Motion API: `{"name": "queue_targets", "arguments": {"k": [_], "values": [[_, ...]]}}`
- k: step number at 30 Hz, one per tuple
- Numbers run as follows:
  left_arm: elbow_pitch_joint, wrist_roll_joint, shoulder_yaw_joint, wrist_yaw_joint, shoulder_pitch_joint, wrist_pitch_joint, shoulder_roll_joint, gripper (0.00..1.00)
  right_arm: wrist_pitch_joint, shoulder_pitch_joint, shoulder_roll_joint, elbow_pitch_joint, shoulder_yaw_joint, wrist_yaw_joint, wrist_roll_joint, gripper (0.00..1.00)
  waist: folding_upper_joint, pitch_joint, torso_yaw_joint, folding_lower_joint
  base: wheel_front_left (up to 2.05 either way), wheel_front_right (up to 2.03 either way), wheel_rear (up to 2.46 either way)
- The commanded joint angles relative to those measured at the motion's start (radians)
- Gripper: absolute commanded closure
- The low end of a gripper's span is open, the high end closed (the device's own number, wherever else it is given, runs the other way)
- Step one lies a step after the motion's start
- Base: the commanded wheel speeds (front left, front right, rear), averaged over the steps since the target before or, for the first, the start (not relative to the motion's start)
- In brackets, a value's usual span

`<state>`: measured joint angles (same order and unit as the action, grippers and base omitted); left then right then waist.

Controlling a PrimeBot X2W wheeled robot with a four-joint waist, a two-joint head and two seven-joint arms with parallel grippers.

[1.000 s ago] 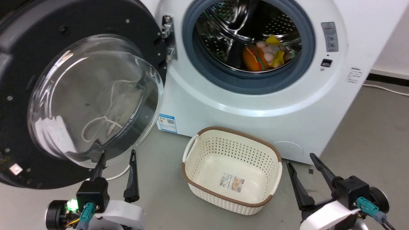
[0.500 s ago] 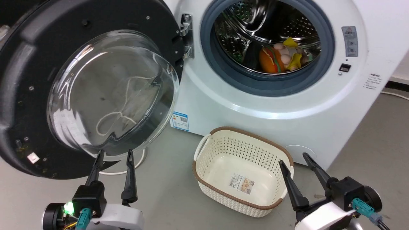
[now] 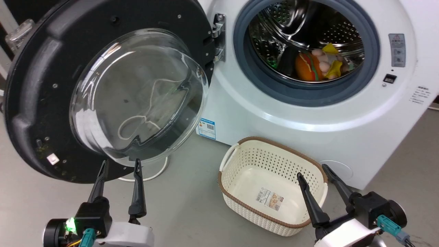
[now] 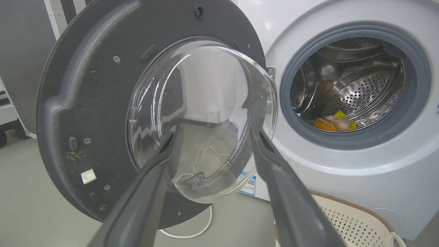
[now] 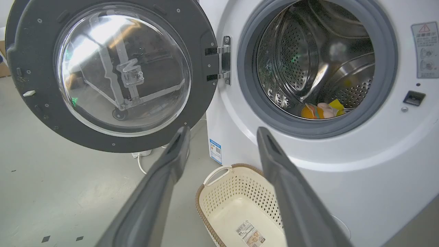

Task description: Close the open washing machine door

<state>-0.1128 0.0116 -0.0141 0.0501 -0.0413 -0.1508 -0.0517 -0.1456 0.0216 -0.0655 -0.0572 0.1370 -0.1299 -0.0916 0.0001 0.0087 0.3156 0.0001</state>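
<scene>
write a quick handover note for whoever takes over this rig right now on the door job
Left gripper: jaws open, empty, aimed at the washing machine door near its lower edge.
Right gripper: jaws open, empty, pointing over the laundry basket.
The door is swung wide open, to the left of the washing machine; soft toys lie inside it.
Done: nothing on the door yet.
Left: push the door round until it shuts.

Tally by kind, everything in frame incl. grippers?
washing machine: 1
washing machine door, open: 1
basket: 1
grippers: 2, left gripper and right gripper, both open
toy cluster in drum: 1, pieces uncountable
white floor cable: 1
Total: 7
</scene>
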Motion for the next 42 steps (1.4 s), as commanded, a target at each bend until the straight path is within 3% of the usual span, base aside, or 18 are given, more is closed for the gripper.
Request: {"name": "queue_targets", "arguments": {"k": [1, 4, 5, 6, 10, 17, 23, 34, 38, 39, 42], "values": [[-0.005, 0.009, 0.0, 0.0, -0.012, -0.008, -0.003, 0.0, -0.013, 0.01, -0.007, -0.003, 0.005, 0.0, -0.01, 0.0, -0.0001, 0.0, 0.007, 0.0, 0.0, 0.0, 0.0], [-0.002, 0.037, 0.004, -0.012, -0.015, -0.015, -0.002, 0.0, -0.02, 0.007, -0.007, -0.003, 0.005, 0.0, -0.013, 0.0, -0.0001, 0.001, 0.02, 0.0, 0.0, 0.0, 0.0], [0.0, 0.043, 0.006, -0.016, -0.016, -0.017, -0.001, 0.55, -0.022, 0.006, -0.007, -0.003, 0.004, -0.001, -0.014, 0.0, -0.0001, 0.001, 0.024, 0.0, 0.0, 0.0, 0.0], [0.0, 0.048, 0.008, -0.02, -0.015, -0.019, -0.001, 1.0, -0.024, 0.005, -0.007, -0.003, 0.003, -0.001, -0.015, 0.0, -0.0001, 0.001, 0.029, 0.0, 0.0, 0.0, 0.0], [-0.006, 0.079, 0.027, -0.042, -0.01, -0.027, 0.0, 1.0, -0.032, -0.005, -0.005, 0.001, -0.006, -0.001, -0.016, 0.0, -0.0001, 0.005, 0.046, 0.0, 0.0, 0.0, 0.0], [0.0, 0.257, 0.14, -0.102, 0.06, -0.042, -0.003, 1.0, -0.047, -0.025, -0.006, 0.022, -0.031, -0.001, -0.009, 0.0, -0.0001, 0.037, 0.076, 0.0, 0.0, 0.0, 0.0], [0.09, 0.491, 0.28, -0.127, 0.249, 0.022, -0.092, 1.0, -0.059, -0.03, -0.018, 0.044, -0.035, -0.001, -0.002, 0.0, -0.0001, 0.087, 0.085, 0.0, 0.0, 0.0, 0.0], [0.461, 0.784, 0.459, -0.057, 0.639, 0.296, -0.356, 1.0, -0.082, 0.029, -0.059, 0.051, 0.0, -0.001, -0.019, 0.0, -0.0001, 0.177, 0.056, -0.0001, 0.0, 0.0, 0.0], [0.569, 0.864, 0.5, -0.024, 0.714, 0.38, -0.402, 1.0, -0.089, 0.041, -0.062, 0.049, 0.012, -0.001, -0.024, 0.0, -0.0001, 0.19, 0.047, -0.0001, 0.0, 0.0, 0.0], [0.638, 0.924, 0.52, -0.003, 0.758, 0.448, -0.412, 1.0, -0.093, 0.046, -0.064, 0.049, 0.01, -0.001, -0.028, 0.0, -0.0001, 0.198, 0.048, -0.0001, 0.0, 0.0, 0.0], [0.714, 1.0, 0.532, -0.004, 0.808, 0.543, -0.419, 1.0, -0.099, 0.05, -0.07, 0.049, 0.011, -0.001, -0.031, 0.0, -0.0001, 0.209, 0.052, -0.0001, 0.0, 0.0, 0.0]]}}
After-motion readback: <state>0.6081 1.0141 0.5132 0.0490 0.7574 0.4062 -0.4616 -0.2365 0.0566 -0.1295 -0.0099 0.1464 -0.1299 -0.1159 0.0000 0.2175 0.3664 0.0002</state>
